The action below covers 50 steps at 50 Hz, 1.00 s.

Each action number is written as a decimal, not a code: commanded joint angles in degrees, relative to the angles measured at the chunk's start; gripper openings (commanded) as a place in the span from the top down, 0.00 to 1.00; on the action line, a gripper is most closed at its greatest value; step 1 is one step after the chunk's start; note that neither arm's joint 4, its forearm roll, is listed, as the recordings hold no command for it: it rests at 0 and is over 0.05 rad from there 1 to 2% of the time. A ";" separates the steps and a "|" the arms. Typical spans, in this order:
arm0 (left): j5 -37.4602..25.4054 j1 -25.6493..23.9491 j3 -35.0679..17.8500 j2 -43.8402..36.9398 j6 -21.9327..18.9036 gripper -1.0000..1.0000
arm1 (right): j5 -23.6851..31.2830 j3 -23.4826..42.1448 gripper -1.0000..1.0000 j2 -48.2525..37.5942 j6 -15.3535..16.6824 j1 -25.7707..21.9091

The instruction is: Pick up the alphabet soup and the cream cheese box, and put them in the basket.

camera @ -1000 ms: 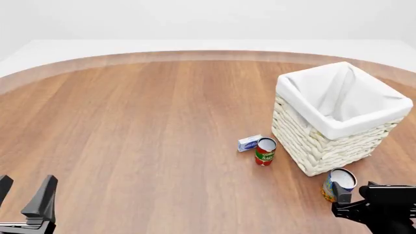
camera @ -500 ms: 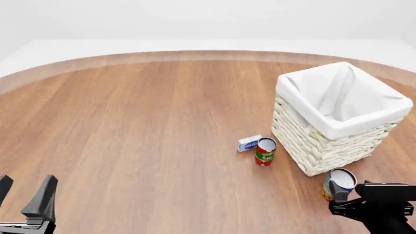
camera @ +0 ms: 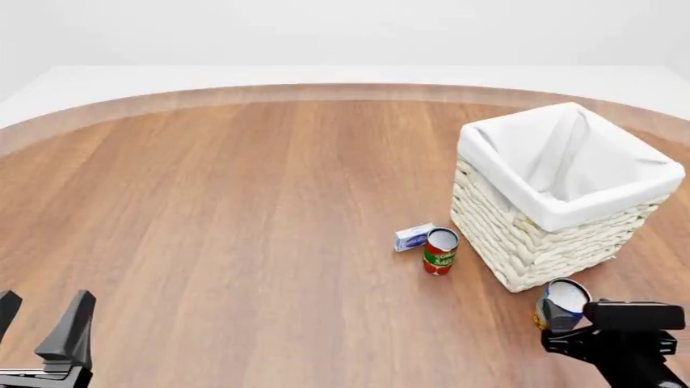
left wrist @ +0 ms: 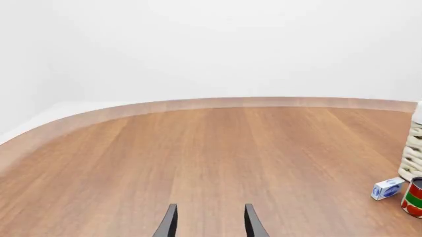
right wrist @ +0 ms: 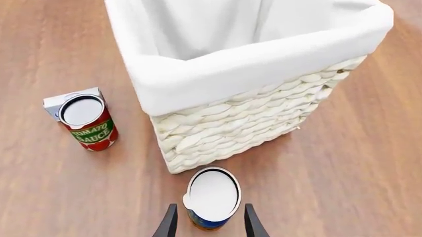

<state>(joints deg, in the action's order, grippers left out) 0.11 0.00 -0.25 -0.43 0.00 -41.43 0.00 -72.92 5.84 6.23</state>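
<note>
Beside the basket [camera: 561, 194], upright blue-orange alphabet soup [right wrist: 212, 198] between unclenched right end effector [right wrist: 207, 223] fingers, silvery lid

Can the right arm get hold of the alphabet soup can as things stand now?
Probably yes. The right gripper hangs open just over the alphabet soup, a finger on either side. The basket stands just beyond the can, apart from it, leaving the way free.

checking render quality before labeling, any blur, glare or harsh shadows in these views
Front view: sharp, evenly lit, only faint soft shadows under the basket and red can. Right wrist view: crisp, no glare on the alphabet soup top. Left wrist view: flat white backdrop, no blur.
</note>
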 commanded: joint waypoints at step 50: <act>0.00 0.00 0.00 0.00 0.00 0.00 | -28.14 0.00 0.00 -29.98 -0.94 1.01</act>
<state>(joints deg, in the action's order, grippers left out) 0.11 0.00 -0.25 -0.43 0.00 -65.13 0.00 -98.33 5.11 7.01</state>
